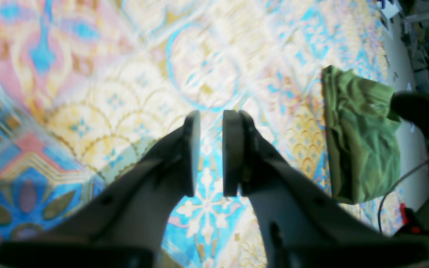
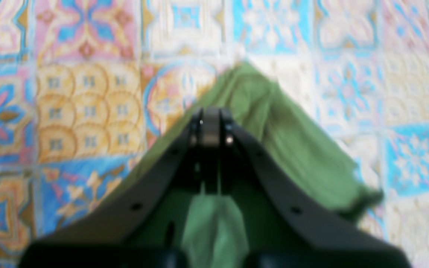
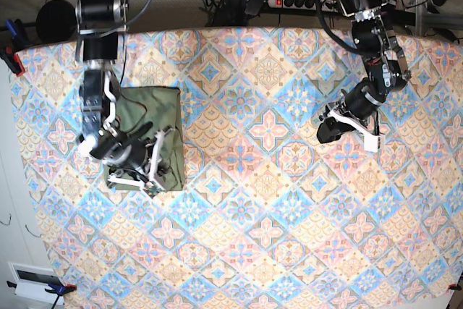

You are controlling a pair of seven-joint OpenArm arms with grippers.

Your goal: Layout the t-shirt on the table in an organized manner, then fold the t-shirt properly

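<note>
- Your right gripper [image 2: 210, 123] is closed and empty above the t-shirt [image 2: 281, 141], hiding part of its folded bundle near the table [image 3: 289, 200] edge.
- Your left gripper [image 1: 211, 152] hangs empty, jaws slightly parted, well apart.

Tiled-pattern table [image 3: 289, 200]; folded green t-shirt [image 3: 148, 110] lying near left edge.

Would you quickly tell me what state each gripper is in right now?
Left gripper: slightly open, empty, above the table.
Right gripper: closed, empty, above the t-shirt.
</note>
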